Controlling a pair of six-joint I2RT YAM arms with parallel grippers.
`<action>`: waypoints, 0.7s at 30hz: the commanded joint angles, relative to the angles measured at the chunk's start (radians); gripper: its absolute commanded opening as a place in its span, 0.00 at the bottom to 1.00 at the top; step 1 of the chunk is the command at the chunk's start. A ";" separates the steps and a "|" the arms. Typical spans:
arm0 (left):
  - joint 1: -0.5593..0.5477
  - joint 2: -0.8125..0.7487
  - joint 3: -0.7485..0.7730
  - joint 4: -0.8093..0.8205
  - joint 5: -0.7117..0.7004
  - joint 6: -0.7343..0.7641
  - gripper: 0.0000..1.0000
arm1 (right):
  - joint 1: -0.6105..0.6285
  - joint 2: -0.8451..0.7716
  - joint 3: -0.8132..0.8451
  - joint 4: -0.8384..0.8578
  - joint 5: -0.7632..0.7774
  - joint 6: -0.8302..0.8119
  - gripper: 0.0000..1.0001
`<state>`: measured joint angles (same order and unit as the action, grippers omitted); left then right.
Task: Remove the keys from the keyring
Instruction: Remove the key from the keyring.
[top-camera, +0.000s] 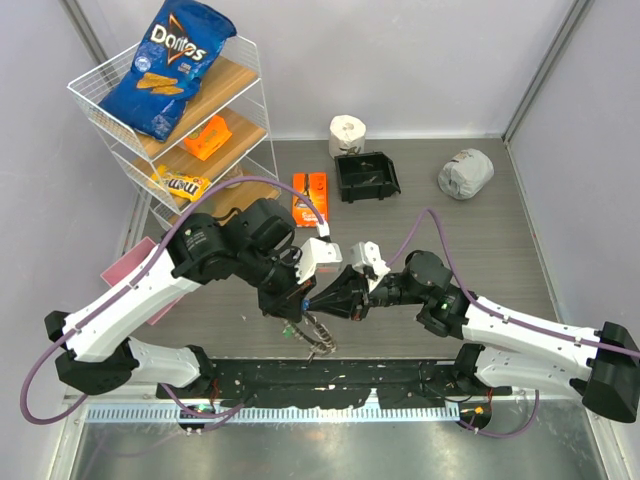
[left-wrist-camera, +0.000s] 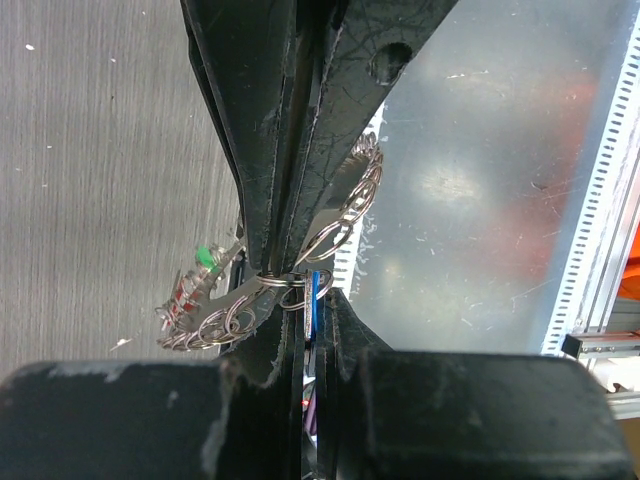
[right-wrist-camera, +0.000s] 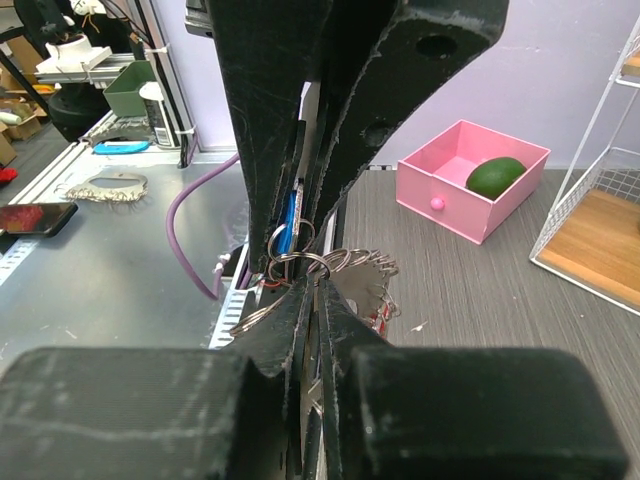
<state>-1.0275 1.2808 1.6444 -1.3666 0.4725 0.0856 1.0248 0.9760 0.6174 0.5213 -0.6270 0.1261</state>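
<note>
The keyring (left-wrist-camera: 352, 195) is seen in silver; the keys (left-wrist-camera: 205, 258) are tipped in green, red and blue. The table (left-wrist-camera: 100, 150) is streaked grey — the box (right-wrist-camera: 455, 205) is coloured pink, the rounded lump (right-wrist-camera: 495, 176) inside green.

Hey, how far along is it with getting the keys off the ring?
Done: nothing visible; no key lies loose in view. In hand: the left tool is shut on the blue key, the right tool on the keyring, tip to tip. Left: the blue key, the green-headed key and the rest all hang on it.
</note>
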 joint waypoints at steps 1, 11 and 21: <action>-0.002 -0.014 0.002 0.017 0.048 -0.007 0.00 | 0.008 -0.013 0.042 0.055 -0.014 -0.009 0.11; -0.003 -0.020 0.000 0.029 0.044 -0.014 0.00 | 0.008 -0.052 0.025 0.034 -0.011 -0.025 0.35; -0.003 -0.015 0.012 0.023 0.071 -0.009 0.00 | 0.012 -0.034 0.054 0.019 -0.077 -0.040 0.23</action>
<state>-1.0275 1.2808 1.6356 -1.3663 0.5022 0.0849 1.0275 0.9314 0.6193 0.5213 -0.6640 0.1020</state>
